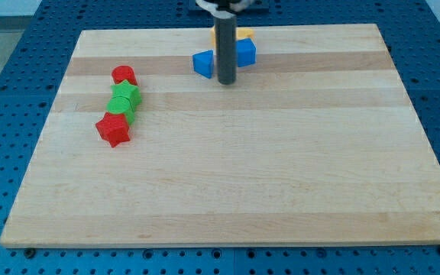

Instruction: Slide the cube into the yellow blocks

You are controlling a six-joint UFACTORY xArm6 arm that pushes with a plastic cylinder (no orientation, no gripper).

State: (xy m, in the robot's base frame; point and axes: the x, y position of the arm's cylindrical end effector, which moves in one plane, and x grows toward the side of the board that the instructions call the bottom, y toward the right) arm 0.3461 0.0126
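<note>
Rod vertical; my tip (226, 80) bare, holding nothing, between blue blocks (203, 63) (246, 52); yellow block (244, 34) far side, orientation unclear.

A pale wooden board (228, 168) rests on a blue perforated bench (21, 46). Near its top edge lie two blue blocks (202, 63) (246, 51) and a yellow block (244, 33). At the view's left, a red block (124, 76), green blocks (125, 98) and a red star (114, 129) form a touching column.
</note>
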